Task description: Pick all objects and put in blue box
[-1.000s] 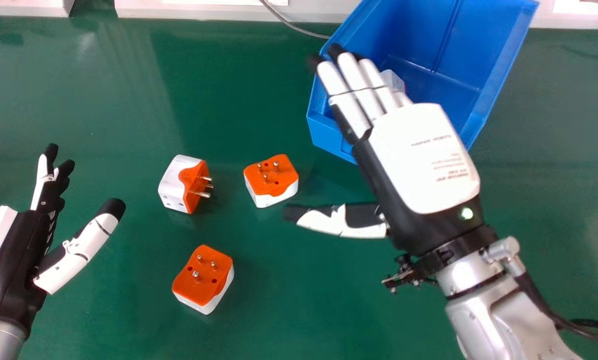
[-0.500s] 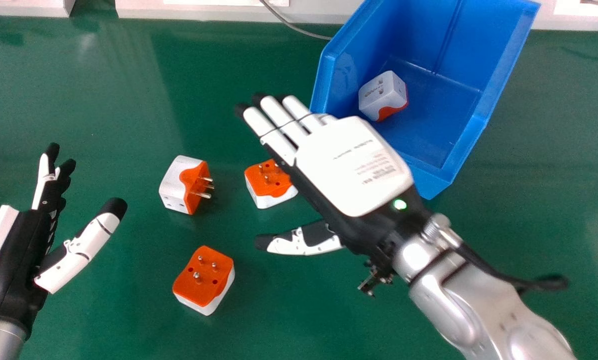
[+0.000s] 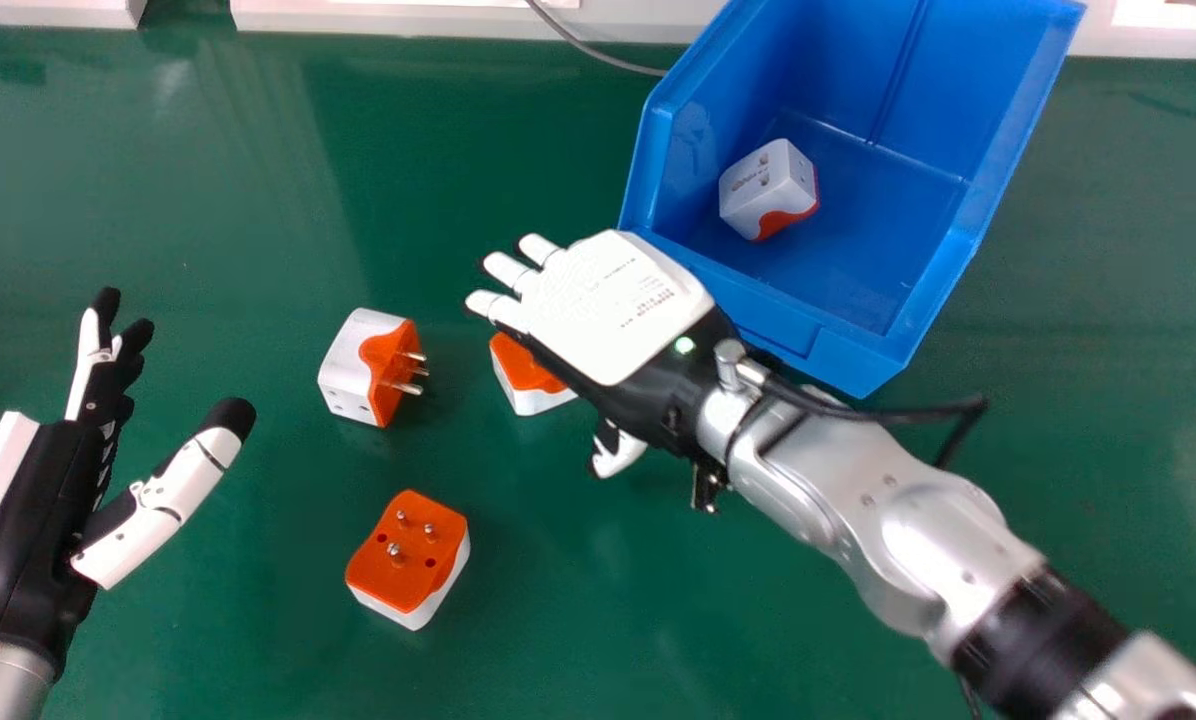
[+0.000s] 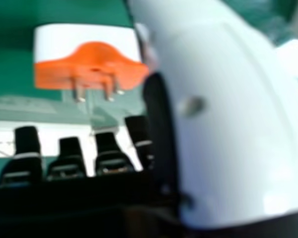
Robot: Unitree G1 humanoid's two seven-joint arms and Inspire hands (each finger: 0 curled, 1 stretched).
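A white-and-orange plug adapter (image 3: 530,388) sits on the green bench (image 3: 598,620), partly beneath the robot's right hand (image 3: 613,305), between its loosely open, empty fingers (image 3: 506,272) and its thumb (image 3: 618,452). Two more adapters (image 3: 358,365) lie nearby; another (image 3: 766,188) rests inside the blue box (image 3: 863,365). The open left hand (image 3: 33,520) hangs at left.

White-and-orange plug adapter (image 3: 346,366), left of centre: on its side, pins pointing right. Second adapter (image 3: 405,560), below it: orange face up, pins upright. Third adapter (image 3: 530,385), mid-frame: orange face up, partly hidden. Fourth adapter (image 3: 755,190) inside blue box (image 3: 848,60), upper right: white socket face showing, orange part low. Box open, set at an angle.
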